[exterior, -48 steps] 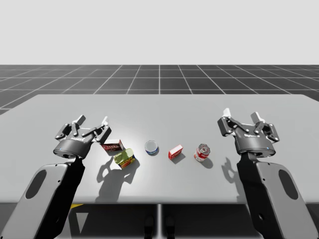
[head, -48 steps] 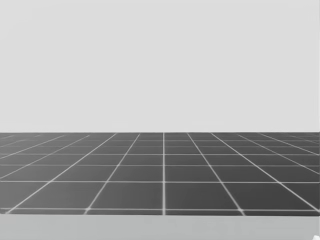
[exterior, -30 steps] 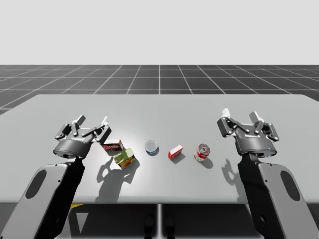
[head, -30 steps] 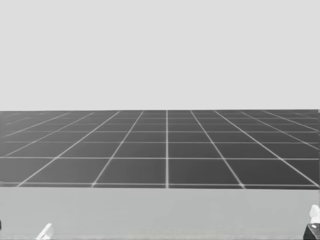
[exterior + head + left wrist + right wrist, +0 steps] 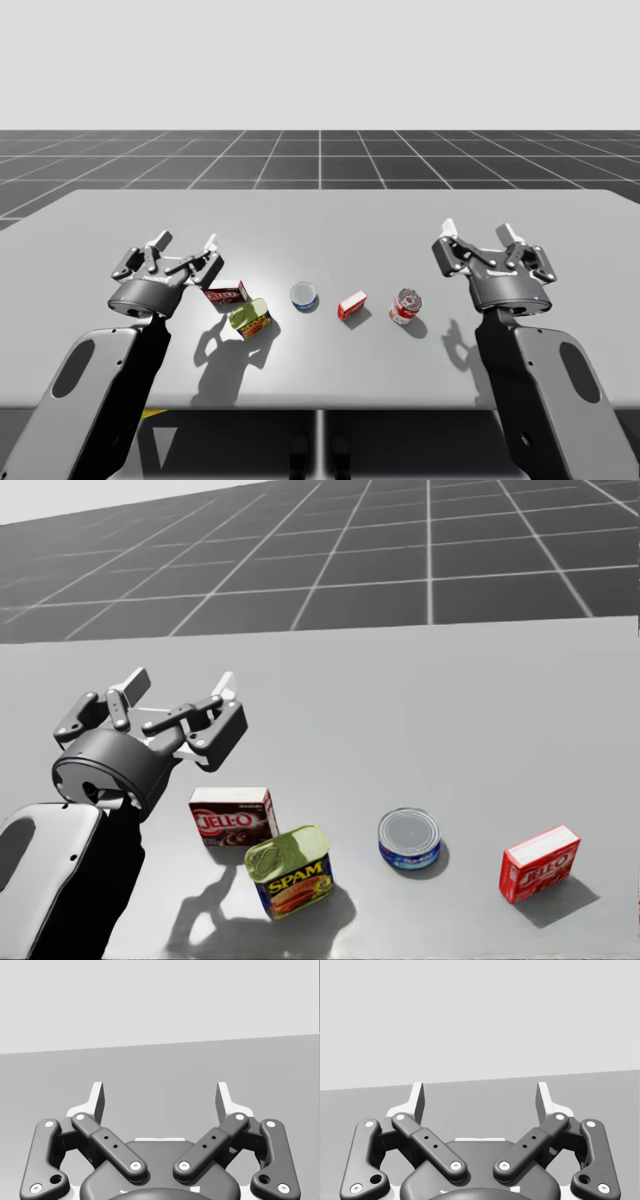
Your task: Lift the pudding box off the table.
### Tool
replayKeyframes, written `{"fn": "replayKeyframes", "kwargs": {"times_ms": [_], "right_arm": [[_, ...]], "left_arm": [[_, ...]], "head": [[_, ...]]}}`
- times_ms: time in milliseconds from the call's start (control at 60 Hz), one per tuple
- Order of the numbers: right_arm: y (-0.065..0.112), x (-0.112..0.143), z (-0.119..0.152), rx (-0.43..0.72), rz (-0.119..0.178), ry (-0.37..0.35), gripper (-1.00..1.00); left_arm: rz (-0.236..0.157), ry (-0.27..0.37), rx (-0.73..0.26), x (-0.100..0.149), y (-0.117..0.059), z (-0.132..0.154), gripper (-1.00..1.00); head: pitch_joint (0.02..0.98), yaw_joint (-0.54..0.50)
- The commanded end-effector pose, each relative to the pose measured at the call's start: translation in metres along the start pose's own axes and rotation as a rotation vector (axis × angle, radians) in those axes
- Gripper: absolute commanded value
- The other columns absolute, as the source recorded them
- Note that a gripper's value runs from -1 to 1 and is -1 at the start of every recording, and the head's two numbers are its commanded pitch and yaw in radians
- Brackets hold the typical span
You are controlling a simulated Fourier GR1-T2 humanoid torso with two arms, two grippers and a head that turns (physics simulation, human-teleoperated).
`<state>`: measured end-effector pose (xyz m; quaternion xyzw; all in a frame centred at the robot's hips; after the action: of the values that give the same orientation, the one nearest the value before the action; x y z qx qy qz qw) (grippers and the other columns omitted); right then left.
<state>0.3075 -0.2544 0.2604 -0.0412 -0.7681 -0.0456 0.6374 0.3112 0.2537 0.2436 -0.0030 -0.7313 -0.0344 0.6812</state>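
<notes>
The pudding box [image 5: 227,292] is a dark red-brown carton lying on the grey table [image 5: 330,215], left of centre. In the head view the pudding box [image 5: 232,817] lies just right of and in front of my left gripper [image 5: 180,695]. My left gripper [image 5: 185,250] hovers open a little to the box's left, touching nothing. In the left wrist view the left gripper [image 5: 160,1100] has nothing between its spread fingers. My right gripper [image 5: 482,238] stands open at the table's right, far from the box. The right gripper [image 5: 480,1100] is likewise empty in its own wrist view.
A yellow-green rectangular tin [image 5: 290,870] stands right beside the pudding box, toward me. A flat blue round can [image 5: 408,838] and a bright red box [image 5: 540,863] follow to the right. A red round can [image 5: 405,305] stands nearest my right arm.
My head has turned down and to the left, from the floor grid onto the table. My right gripper has shifted very slightly left. No object has moved.
</notes>
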Motion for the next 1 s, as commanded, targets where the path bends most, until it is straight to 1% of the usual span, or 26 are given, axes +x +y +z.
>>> {"fn": "replayKeyframes", "kwargs": {"times_ms": [17, 50, 133, 233, 383, 433, 450, 500, 550, 600, 617, 633, 767, 783, 833, 850, 883, 900, 1000], "right_arm": [[0.004, -0.001, 0.001, 0.015, 0.01, 0.005, -1.0], [0.005, -0.002, 0.001, 0.016, 0.013, 0.007, -1.0], [0.007, -0.003, 0.001, 0.026, 0.02, 0.012, -1.0], [0.008, -0.004, 0.002, 0.033, 0.026, 0.016, -1.0], [0.009, -0.005, 0.002, 0.037, 0.034, 0.018, -1.0], [0.008, -0.005, 0.002, 0.037, 0.039, 0.019, -1.0], [0.008, -0.006, 0.002, 0.036, 0.041, 0.019, -1.0], [0.008, -0.006, 0.002, 0.035, 0.043, 0.019, -1.0], [0.008, -0.006, 0.002, 0.033, 0.046, 0.021, -1.0], [0.008, -0.006, 0.002, 0.032, 0.046, 0.022, -1.0], [0.008, -0.006, 0.002, 0.033, 0.046, 0.021, -1.0], [0.008, -0.006, 0.002, 0.033, 0.046, 0.021, -1.0], [0.008, -0.007, 0.001, 0.034, 0.051, 0.021, -1.0], [0.008, -0.007, 0.001, 0.033, 0.053, 0.022, -1.0], [0.008, -0.007, 0.001, 0.034, 0.054, 0.022, -1.0], [0.008, -0.007, 0.001, 0.033, 0.054, 0.022, -1.0], [0.008, -0.007, 0.001, 0.034, 0.055, 0.022, -1.0], [0.009, -0.007, 0.001, 0.034, 0.055, 0.023, -1.0], [0.009, -0.008, 0.001, 0.035, 0.058, 0.022, -1.0]], "left_arm": [[-0.001, 0.001, -0.004, 0.0, -0.001, 0.0, -1.0], [0.001, 0.001, -0.004, 0.0, -0.001, 0.0, -1.0], [0.005, 0.001, -0.005, 0.0, -0.001, 0.0, -1.0], [0.011, 0.002, -0.007, 0.001, -0.001, 0.0, -1.0], [0.027, 0.006, -0.017, 0.002, -0.001, 0.001, -1.0], [0.05, 0.009, -0.034, 0.004, 0.0, 0.001, -1.0], [0.052, 0.01, -0.038, 0.005, 0.0, 0.001, -1.0], [0.051, 0.012, -0.057, 0.008, 0.0, 0.003, -1.0], [0.053, 0.012, -0.089, 0.016, 0.002, 0.008, -1.0], [0.044, 0.013, -0.118, 0.02, 0.003, 0.011, -1.0], [0.047, 0.022, -0.152, 0.024, 0.006, 0.015, -1.0], [0.05, 0.026, -0.164, 0.025, 0.006, 0.016, -1.0], [0.029, 0.065, -0.31, 0.031, 0.021, 0.026, -1.0], [0.032, 0.079, -0.355, 0.029, 0.027, 0.029, -1.0], [0.012, 0.076, -0.371, 0.027, 0.033, 0.03, -1.0], [-0.012, 0.065, -0.399, 0.023, 0.04, 0.032, -1.0], [-0.012, 0.073, -0.411, 0.022, 0.042, 0.033, -1.0], [-0.007, 0.091, -0.425, 0.02, 0.047, 0.034, -1.0], [-0.007, 0.128, -0.467, 0.01, 0.067, 0.04, -1.0]], "head": [[0.696, 0.3], [0.717, 0.34], [0.741, 0.38], [0.757, 0.41], [0.76, 0.41], [0.757, 0.4], [0.757, 0.4], [0.755, 0.39], [0.753, 0.39], [0.755, 0.39], [0.757, 0.39], [0.758, 0.39], [0.758, 0.39], [0.758, 0.39], [0.758, 0.39], [0.759, 0.39], [0.76, 0.39], [0.761, 0.39], [0.76, 0.4]]}}
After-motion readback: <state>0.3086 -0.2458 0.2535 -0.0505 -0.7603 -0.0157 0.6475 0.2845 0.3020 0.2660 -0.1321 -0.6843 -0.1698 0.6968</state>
